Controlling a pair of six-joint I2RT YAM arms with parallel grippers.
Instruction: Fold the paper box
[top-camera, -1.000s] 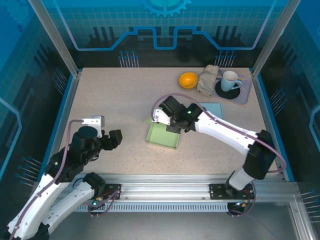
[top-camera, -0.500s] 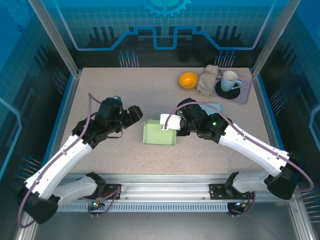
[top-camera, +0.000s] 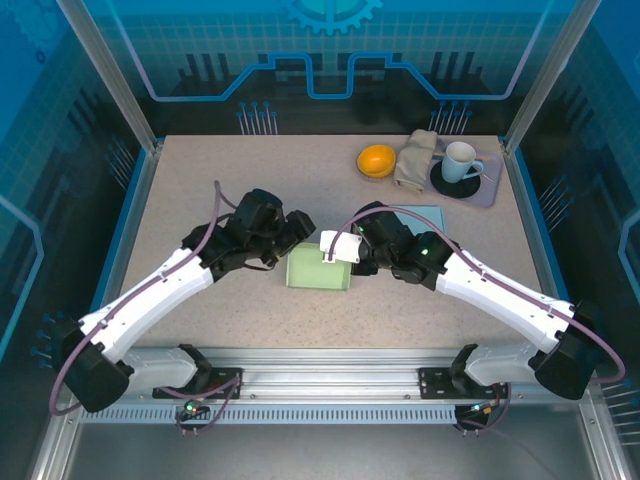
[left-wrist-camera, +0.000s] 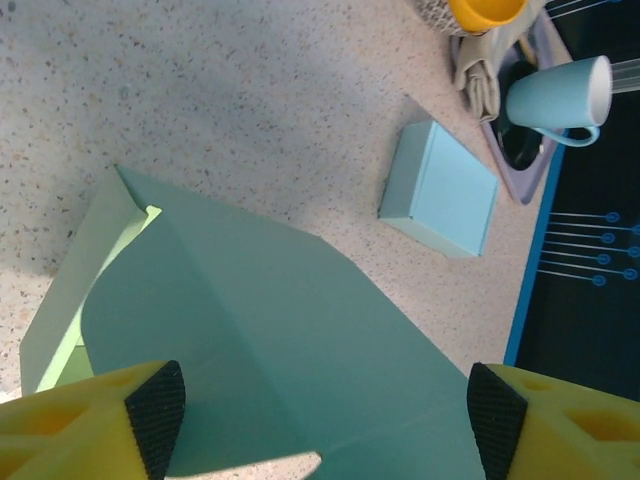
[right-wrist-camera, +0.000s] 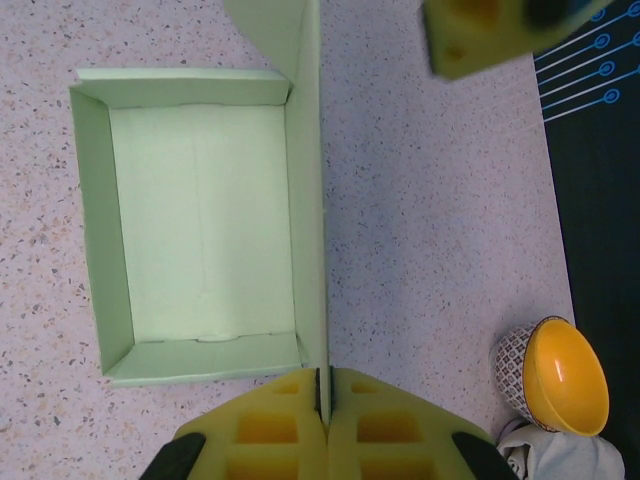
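The pale green paper box (top-camera: 318, 270) lies mid-table as an open tray (right-wrist-camera: 200, 220) with its lid flap (right-wrist-camera: 318, 180) standing upright along one long side. My right gripper (right-wrist-camera: 322, 385) is shut on the lower end of that flap and sits at the box's right edge (top-camera: 333, 258) in the top view. My left gripper (left-wrist-camera: 325, 420) is open, its black pads (left-wrist-camera: 155, 415) spread wide on either side of the flap's outer face (left-wrist-camera: 300, 330). From above it hovers at the box's upper left corner (top-camera: 297, 232). One of its yellow fingers (right-wrist-camera: 480, 30) shows beyond the flap.
A light blue closed box (left-wrist-camera: 440, 190) lies just right of the green one (top-camera: 428, 214), partly behind the right arm. At the back right are an orange bowl (top-camera: 376, 160), a folded cloth (top-camera: 415, 160) and a cup (top-camera: 460, 160) on a purple mat (top-camera: 487, 188).
The left arm has swung from the near left up to the box's upper left corner. The right gripper has stayed shut on the flap, and the box shifted slightly left.
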